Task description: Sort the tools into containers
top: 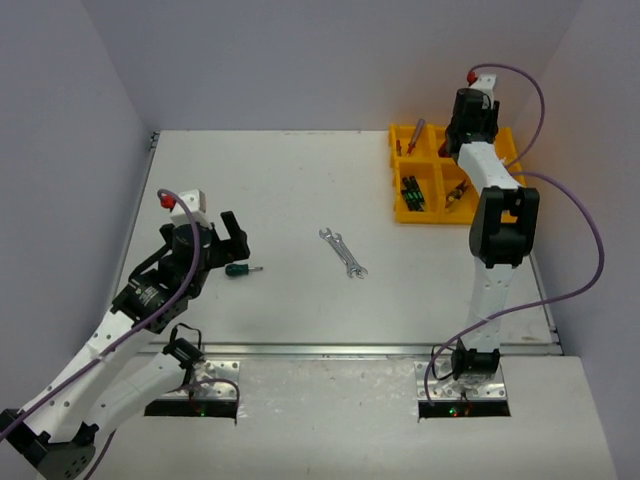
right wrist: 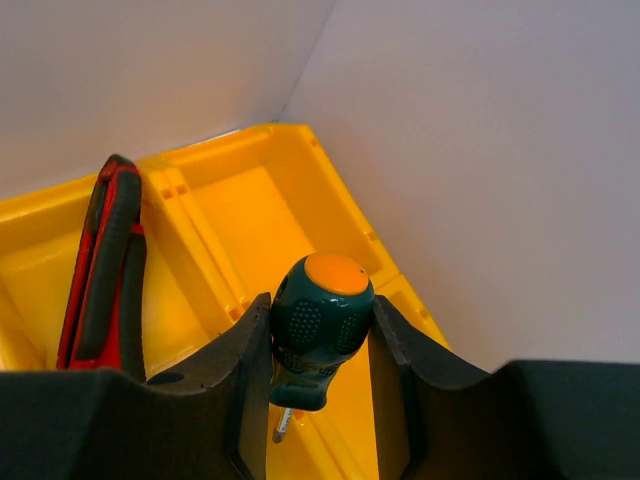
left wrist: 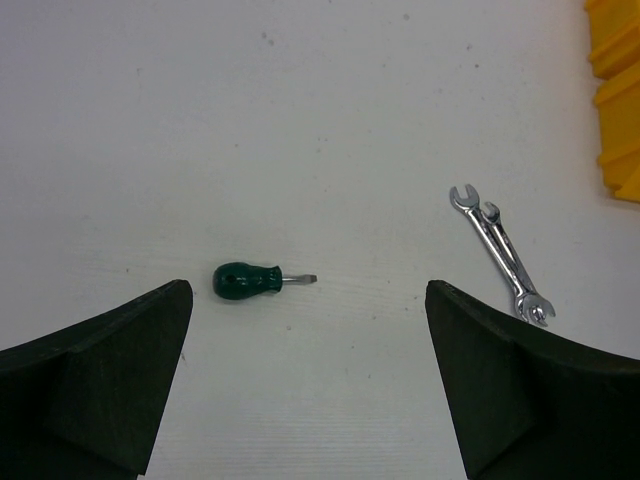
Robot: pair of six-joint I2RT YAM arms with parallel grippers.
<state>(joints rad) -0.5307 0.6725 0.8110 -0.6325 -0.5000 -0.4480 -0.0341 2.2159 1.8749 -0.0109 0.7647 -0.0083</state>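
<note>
My right gripper [right wrist: 320, 345] is pinching a green screwdriver [right wrist: 322, 305] with an orange cap. The fingers press on both sides of the fat handle, and the metal tip points down. It hangs over the yellow tray [right wrist: 230, 140], above a bare bin next to the wall. The red-handled cutters [right wrist: 100, 260] stand in the bin beside it.

I think my job now is to drop this screwdriver in the right bin. To do it well, I should go lower first, so it does not bounce out. I should stay away from the yellow wall between the bins and from the cutters. Then I should spread the fingers slowly and lift straight up.

My left gripper [left wrist: 308, 292] is spread wide over the table [left wrist: 300, 120], holding nothing. A small green screwdriver [left wrist: 245, 280] lies on the table right under it, between the two fingers. Two silver wrenches [left wrist: 503, 255] lie touching each other, well off to the side. These tools need bins too.
</note>
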